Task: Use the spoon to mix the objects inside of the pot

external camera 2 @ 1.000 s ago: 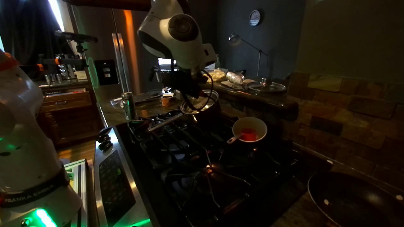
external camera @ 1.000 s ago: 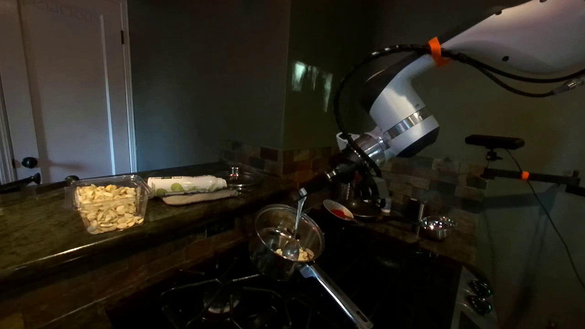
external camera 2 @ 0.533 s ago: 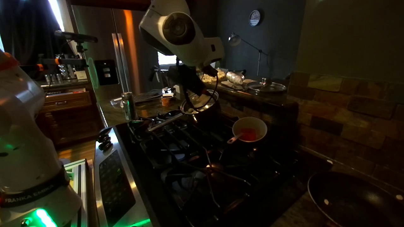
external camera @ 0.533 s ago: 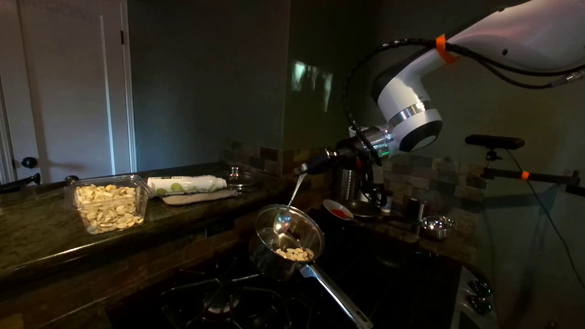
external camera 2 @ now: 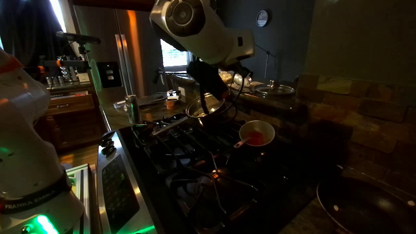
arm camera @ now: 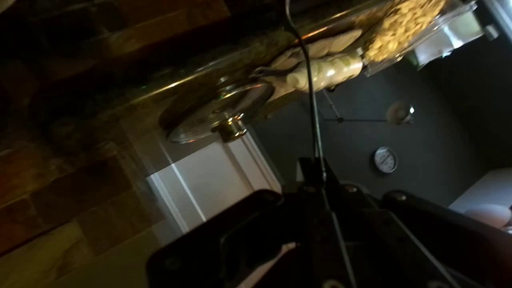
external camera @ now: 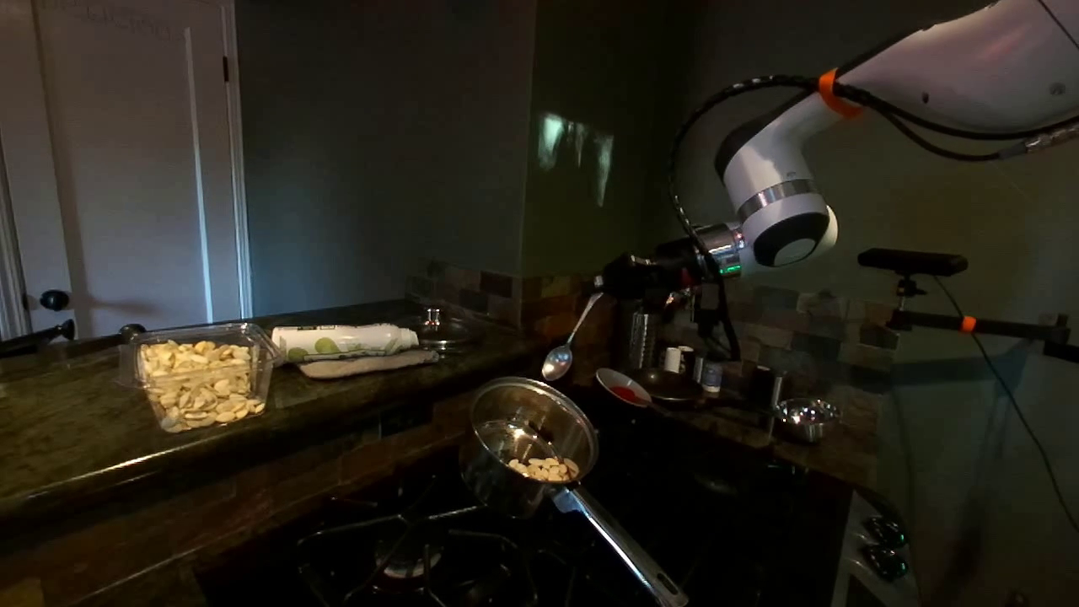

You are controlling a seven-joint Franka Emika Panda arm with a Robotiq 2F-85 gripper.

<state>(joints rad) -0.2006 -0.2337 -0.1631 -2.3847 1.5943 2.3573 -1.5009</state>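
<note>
My spoon [external camera: 560, 359] hangs clear of the mix

I have the spoon by its handle, the tool [external camera: 602, 287] clenched around it. In an exterior view its tip end hangs just above the rim of the pot [external camera: 489, 489]; whether over the opening or past it, I can't tell. The pale pieces [external camera: 544, 470] lie bunched on the pot's handle side, apart from the spoon. The pot stands on the stove [external camera 2: 211, 191], below the stove-side edge of the tabletop [external camera: 76, 430]. Near that edge sits a clear tub [external camera: 266, 375] of similar pieces; a glass lid [external camera 2: 269, 90] lies towards the corner by the tiled wall [external camera 2: 354, 107].

My read: the stir is finished, though the pile is still bunched. That calls for carrying the spoon away from the pot, lowering it without a knock, then letting go gently.
</note>
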